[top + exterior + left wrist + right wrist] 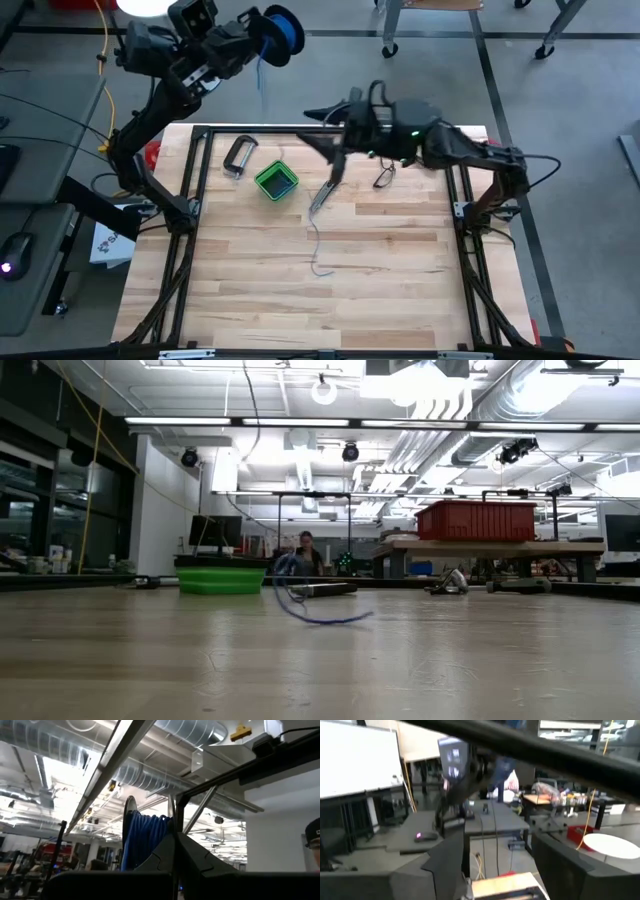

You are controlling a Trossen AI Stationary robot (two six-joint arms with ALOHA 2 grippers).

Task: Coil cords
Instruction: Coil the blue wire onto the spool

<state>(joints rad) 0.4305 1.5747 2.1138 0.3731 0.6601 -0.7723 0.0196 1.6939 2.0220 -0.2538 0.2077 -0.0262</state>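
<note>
High above the table's far left corner, my left gripper (pixel 256 42) is shut on a dark spool (pixel 283 33) wound with blue wire (pixel 144 840). A thin strand (pixel 261 85) hangs from the spool. The wire's loose end (pixel 317 245) lies in slack curls on the table's middle, and the low view shows it as a blue loop (pixel 312 612). My right gripper (pixel 312 128) hovers over the far middle of the table, pointing level toward the left edge. It is open, with nothing between its fingers (pixel 445 865). My left gripper pinches the spool between its two fingers (pixel 186 851), at the flange on its near side (pixel 172 822). The fingers slant upward at it. The spool is lifted clear, high over the table, and the wire hangs slack below it.
A green box (pixel 276 180) and a metal clamp (pixel 238 157) sit at the far left of the table. A slim dark tool (pixel 322 195) lies beside the wire. A pair of glasses (pixel 384 178) lies under the right arm. The near half is bare wood (pixel 330 310).
</note>
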